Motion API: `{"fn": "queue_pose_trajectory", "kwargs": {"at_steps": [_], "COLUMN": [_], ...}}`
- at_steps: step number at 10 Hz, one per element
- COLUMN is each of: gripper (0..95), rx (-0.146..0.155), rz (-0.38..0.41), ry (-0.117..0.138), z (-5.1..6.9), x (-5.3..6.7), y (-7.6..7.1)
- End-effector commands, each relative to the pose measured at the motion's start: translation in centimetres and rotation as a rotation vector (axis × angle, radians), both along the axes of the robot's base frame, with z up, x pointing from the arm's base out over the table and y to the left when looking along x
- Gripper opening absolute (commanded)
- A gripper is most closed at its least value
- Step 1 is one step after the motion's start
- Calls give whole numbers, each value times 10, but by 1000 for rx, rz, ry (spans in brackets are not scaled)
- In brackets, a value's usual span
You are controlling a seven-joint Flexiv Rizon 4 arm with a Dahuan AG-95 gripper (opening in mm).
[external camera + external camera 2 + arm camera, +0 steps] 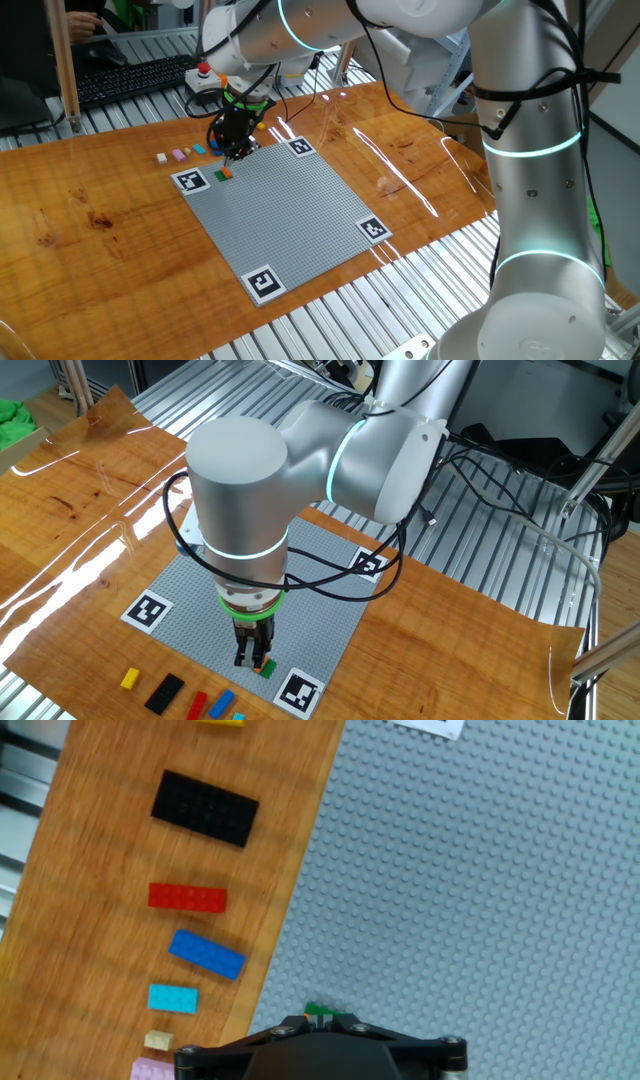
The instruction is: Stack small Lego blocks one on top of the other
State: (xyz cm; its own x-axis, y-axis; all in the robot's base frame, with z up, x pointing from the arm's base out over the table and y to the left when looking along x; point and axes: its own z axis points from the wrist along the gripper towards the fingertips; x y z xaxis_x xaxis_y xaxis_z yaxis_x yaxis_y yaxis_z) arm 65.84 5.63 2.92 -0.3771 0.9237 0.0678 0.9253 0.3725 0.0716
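A green small Lego block (322, 1010) sits on the grey baseplate (480, 890) near its edge, with an orange block (219, 176) tight against it. My gripper (318, 1019) is shut, its tips just above the green block (262, 665). Whether they touch it I cannot tell. Nothing shows between the fingers. In the fixed views the gripper (238, 152) points down at the baseplate's corner region. Loose blocks lie in a row on the wood beside the plate: black (205, 809), red (187, 897), blue (207, 954), cyan (173, 998), beige (159, 1040), pink (150, 1069) and yellow (220, 722).
The baseplate (290, 210) carries black-and-white square markers at its corners, one of them (190, 181) close to the blocks. A red push button (204, 70) and a keyboard (130, 75) stand beyond the wooden tabletop. The robot's large body (250, 510) overhangs the plate.
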Motion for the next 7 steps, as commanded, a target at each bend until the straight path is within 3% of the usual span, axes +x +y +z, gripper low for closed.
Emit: {"fn": "queue_pose_trajectory", "kwargs": {"at_steps": [1, 5, 7], "gripper": [0, 0, 0], "rx": [3, 7, 7], "rz": [-5, -23, -30], "ry": [0, -20, -18], "z": [-1, -18, -14], "x": [0, 1, 2], "y": [0, -1, 1]}}
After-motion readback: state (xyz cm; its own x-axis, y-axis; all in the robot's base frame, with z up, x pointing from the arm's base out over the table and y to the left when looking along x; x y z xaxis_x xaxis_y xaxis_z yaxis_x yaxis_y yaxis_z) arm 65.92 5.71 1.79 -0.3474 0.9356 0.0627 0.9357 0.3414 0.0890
